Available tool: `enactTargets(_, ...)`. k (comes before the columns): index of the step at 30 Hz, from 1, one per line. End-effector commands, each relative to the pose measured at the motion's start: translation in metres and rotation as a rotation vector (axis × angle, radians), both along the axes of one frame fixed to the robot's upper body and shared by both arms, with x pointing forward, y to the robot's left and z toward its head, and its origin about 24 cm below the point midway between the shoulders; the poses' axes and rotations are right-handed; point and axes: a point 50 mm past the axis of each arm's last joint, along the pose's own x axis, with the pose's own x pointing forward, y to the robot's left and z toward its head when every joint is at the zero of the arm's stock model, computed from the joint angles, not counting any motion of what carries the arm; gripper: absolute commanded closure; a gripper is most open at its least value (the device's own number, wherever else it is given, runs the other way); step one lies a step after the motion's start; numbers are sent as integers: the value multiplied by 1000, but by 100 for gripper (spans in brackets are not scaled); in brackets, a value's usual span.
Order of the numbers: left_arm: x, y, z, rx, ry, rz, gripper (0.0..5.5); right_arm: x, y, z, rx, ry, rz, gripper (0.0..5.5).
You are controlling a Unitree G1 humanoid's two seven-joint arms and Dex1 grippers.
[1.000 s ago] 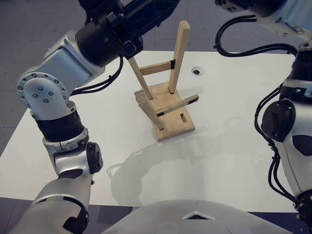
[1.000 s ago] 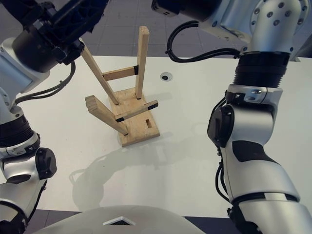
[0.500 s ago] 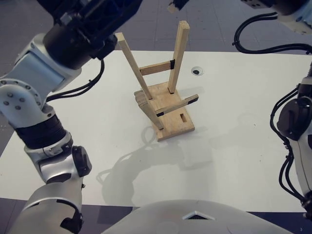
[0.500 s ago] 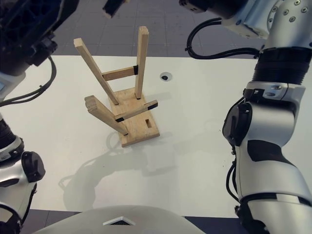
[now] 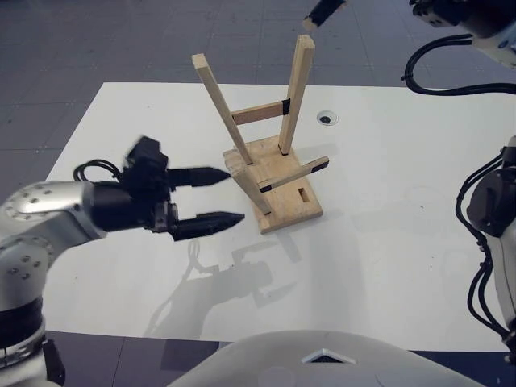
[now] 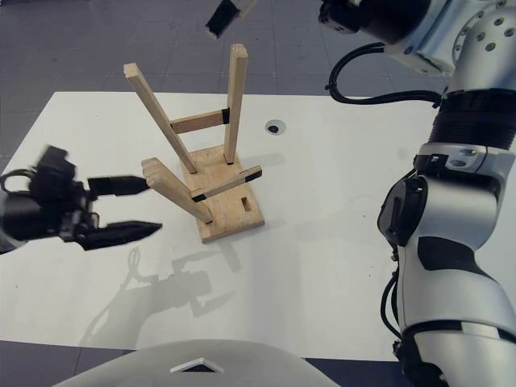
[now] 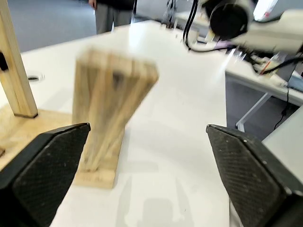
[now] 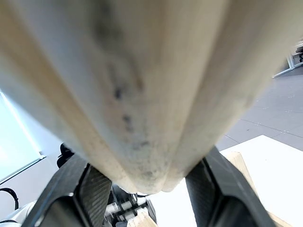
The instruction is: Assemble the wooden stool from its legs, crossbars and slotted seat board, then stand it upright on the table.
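In the left eye view, the seat board (image 5: 284, 211) lies flat near the middle of the table (image 5: 387, 274). Two tall legs (image 5: 295, 93) stand in it, joined by a crossbar (image 5: 258, 112). A shorter-looking third leg (image 5: 246, 181) leans toward 9 o'clock, and a second crossbar (image 5: 295, 172) runs from it toward 3 o'clock with its far end free. One slot (image 5: 305, 193), at the board's 4 o'clock side, is empty. The left gripper (image 5: 235, 194) hovers at 9 o'clock of the board, spread wide and carrying nothing. Its tips are just beside the leaning leg but apart from it.

In the right eye view, the right arm (image 6: 435, 48) is raised at 1 o'clock, beyond the stool.

In the left wrist view, the two fingers (image 7: 45, 165) stand far apart. The blurred top of the leaning leg is between them, and neither finger touches it.

In the right wrist view, the right gripper (image 8: 151, 187) is closed on a wooden piece (image 8: 142, 94), which I judge to be the last leg.

The step in hand seems to be seating this leg in the empty slot. To do it well, bring the leg's end square over the slot and lower it straight, so that it meets the free crossbar end. The left gripper should steady the board without pushing the leaning leg over.
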Motion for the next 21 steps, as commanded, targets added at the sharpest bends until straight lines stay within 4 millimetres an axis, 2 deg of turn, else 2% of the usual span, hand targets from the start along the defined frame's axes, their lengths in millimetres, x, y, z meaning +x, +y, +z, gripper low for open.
enactTargets(1,0,-8,-26,49,6,4,95,-1,-2,13,-2,-54,-12,346)
enactTargets(7,21,-16,-40,50,-71,81,95,0,-3,10,-9,-47,-9,346)
enactTargets(15,40,-40,-56,48,-103,33,95,0,3,8,-9,-37,5,346)
enactTargets(21,53,-49,-76,127,-190,119,95,-2,6,6,-5,-32,15,346)
